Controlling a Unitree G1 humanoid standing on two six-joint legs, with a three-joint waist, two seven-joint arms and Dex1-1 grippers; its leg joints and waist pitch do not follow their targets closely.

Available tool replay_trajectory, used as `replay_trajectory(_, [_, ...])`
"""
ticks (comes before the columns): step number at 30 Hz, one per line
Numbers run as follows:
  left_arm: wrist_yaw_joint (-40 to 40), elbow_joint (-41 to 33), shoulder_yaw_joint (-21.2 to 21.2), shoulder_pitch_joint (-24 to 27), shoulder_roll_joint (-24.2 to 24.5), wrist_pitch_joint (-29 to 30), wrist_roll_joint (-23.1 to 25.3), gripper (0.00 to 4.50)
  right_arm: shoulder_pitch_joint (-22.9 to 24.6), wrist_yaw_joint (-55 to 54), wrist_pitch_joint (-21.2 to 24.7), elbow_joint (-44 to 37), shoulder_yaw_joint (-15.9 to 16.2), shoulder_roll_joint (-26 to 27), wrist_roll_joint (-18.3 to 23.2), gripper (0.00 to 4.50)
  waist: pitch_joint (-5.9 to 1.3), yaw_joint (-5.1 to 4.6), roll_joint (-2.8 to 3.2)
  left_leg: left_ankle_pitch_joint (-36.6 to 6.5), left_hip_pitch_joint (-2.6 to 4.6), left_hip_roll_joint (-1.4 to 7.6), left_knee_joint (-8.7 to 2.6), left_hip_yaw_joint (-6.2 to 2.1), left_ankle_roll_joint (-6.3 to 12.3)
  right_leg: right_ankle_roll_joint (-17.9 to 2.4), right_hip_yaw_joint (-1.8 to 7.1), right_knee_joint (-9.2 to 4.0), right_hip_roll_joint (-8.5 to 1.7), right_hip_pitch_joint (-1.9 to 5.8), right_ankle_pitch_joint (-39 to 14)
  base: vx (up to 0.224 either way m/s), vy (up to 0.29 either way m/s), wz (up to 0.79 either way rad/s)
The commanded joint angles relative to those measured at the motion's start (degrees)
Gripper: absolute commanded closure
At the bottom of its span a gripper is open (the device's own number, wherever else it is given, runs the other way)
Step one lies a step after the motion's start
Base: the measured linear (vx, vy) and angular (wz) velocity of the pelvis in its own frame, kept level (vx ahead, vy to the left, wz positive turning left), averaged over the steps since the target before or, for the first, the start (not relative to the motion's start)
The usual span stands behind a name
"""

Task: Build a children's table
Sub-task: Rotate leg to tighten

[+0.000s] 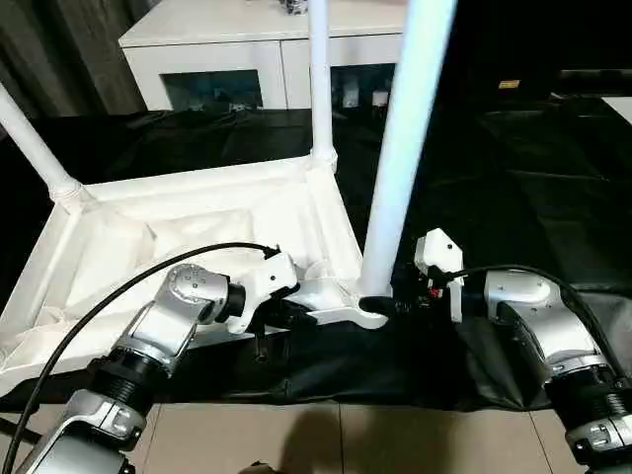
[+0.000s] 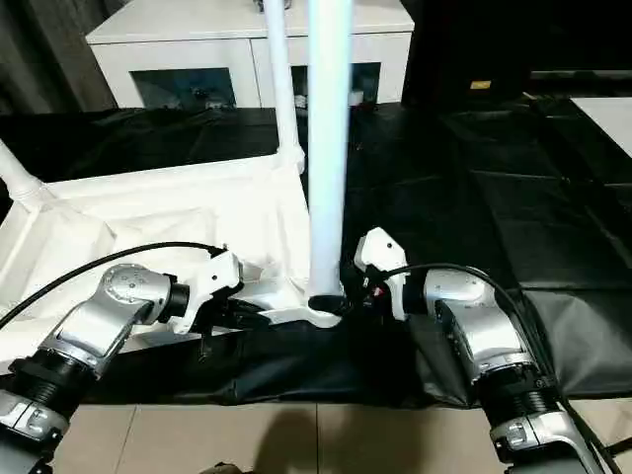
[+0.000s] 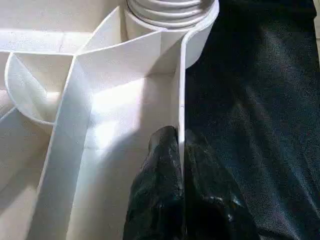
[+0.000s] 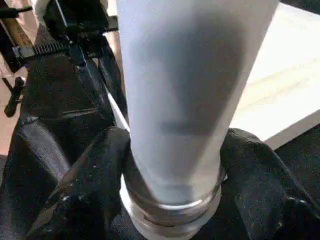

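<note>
Evidently the children's table (image 1: 197, 222) lies upside down on the black sheet (image 1: 533, 188) so its ribbed underside and corner sockets face up, where legs can be screwed in. Over on the left a fitted leg (image 1: 35, 143) slants up from the far left corner. Next along, the left hand (image 1: 286, 314) has its two black fingers (image 3: 162, 190) pinched on the near rim wall, one finger inside and one outside, which I judge is to stop the top turning. A second fitted leg (image 1: 319, 79) stands at the far right corner, in front of the white cabinet (image 1: 217, 49). Rightmost, the right hand (image 2: 331, 302) is clamped round the base of a third leg (image 2: 328, 148), standing upright in the near right socket, its threaded collar showing just above the seat, so likely not fully home.
</note>
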Motion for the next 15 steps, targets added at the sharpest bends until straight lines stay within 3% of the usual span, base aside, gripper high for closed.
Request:
replay_trajectory(1, [-0.75, -1.80, 0.04, -0.24, -0.75, -1.39, -1.64, 4.50, -0.59, -0.55, -0.11, 0.88, 1.02, 0.27, -1.44, 1.00, -4.39, -0.14, -1.74, -3.15, 0.81, 2.03, -2.97, -0.52, 7.77, -14.86, 2.34, -3.53, -3.49, 2.96, -0.29, 0.000, 0.000, 0.00])
replay_trajectory(7, [-0.54, -1.60, 0.09, -0.35, -0.78, -1.60, -1.59, 4.50, -0.98, -0.98, -0.26, 2.17, 1.35, 0.43, -2.15, 1.00, -4.45, -0.10, -1.84, -3.04, 0.85, 2.06, -2.90, -0.51, 7.84, -14.96, 2.36, -3.45, -3.49, 2.96, -0.07, 0.000, 0.000, 0.00])
replay_trajectory(15, [-0.56, -1.43, 0.38, -0.30, -0.57, -1.68, -1.75, 4.50, -1.33, -0.83, 1.28, 2.77, -0.34, 1.88, 0.15, 1.71, -4.42, -0.14, -1.74, -3.48, 0.83, 2.08, -2.91, -0.55, 7.69, -14.99, 2.33, -3.46, -3.49, 2.95, -0.63, 0.000, 0.000, 0.00])
